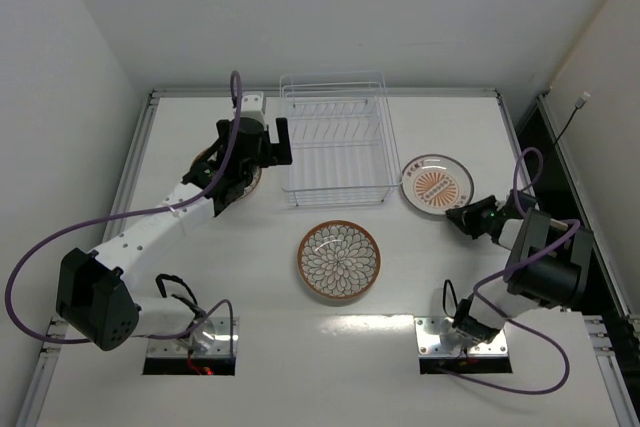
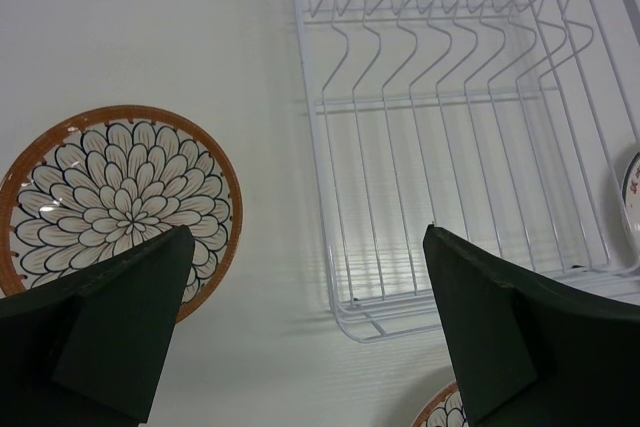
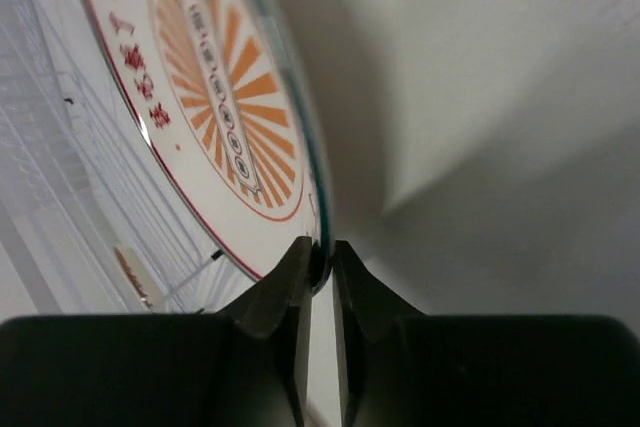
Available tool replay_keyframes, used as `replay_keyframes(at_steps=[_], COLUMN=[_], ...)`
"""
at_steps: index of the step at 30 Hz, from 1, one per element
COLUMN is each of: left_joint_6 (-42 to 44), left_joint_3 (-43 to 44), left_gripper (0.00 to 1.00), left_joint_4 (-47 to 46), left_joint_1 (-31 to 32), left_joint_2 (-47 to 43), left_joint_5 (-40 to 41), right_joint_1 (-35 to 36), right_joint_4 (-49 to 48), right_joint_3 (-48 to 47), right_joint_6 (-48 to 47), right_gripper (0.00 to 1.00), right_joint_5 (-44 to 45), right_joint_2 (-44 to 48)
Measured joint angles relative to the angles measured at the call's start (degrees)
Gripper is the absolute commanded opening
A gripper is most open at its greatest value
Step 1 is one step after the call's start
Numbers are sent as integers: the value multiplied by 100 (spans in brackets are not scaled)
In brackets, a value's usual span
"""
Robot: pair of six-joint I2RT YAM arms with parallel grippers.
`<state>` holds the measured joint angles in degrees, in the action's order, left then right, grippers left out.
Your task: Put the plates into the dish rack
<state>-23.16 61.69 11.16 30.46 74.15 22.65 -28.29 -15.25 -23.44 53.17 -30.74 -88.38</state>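
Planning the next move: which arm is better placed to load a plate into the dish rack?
Right. The right gripper is shut on the rim of the orange-rayed plate, just beside the dish rack. The left gripper is open and empty, near a petal plate.

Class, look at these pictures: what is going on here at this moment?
Two robot arms are loading plates into a dish rack, which holds nothing yet. The right gripper is shut on the rim of the orange-rayed plate, right of the rack. The left gripper hangs open over a flower plate left of the rack. A third plate lies in front.
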Motion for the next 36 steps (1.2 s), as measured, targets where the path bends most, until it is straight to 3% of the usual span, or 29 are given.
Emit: replay_keyframes(at_steps=[1, 7, 13, 16, 19, 24, 30, 36], left_joint_6=[0, 0, -2, 0, -4, -4, -4, -2], left_joint_3=[0, 0, 0, 0, 0, 0, 0, 2], left_gripper=[100, 100, 100, 100, 100, 100, 100, 100], left_joint_4=[7, 13, 37, 44, 46, 48, 57, 85], left_joint_1=[-2, 0, 0, 0, 0, -2, -2, 0], left_joint_2=[0, 0, 0, 0, 0, 0, 0, 0], left_joint_5=[2, -17, -35, -37, -35, -35, -35, -26], right_joint_1=[0, -7, -2, 42, 142, 671, 2004, 3303], right_joint_4=[-37, -46, 1252, 1941, 2291, 2496, 2881, 3335], right_joint_3=[2, 90, -9, -479, -1132, -2334, -3377, -5160], right_joint_6=[70, 127, -72, -190, -310, -566, -883, -1316], right_gripper=[0, 0, 0, 0, 0, 0, 0, 0], right_joint_5=[-26, -70, 874, 1504, 2002, 2553, 3447, 4513], right_joint_2=[-55, 332, 2531, 3628, 4085, 3541, 2100, 302])
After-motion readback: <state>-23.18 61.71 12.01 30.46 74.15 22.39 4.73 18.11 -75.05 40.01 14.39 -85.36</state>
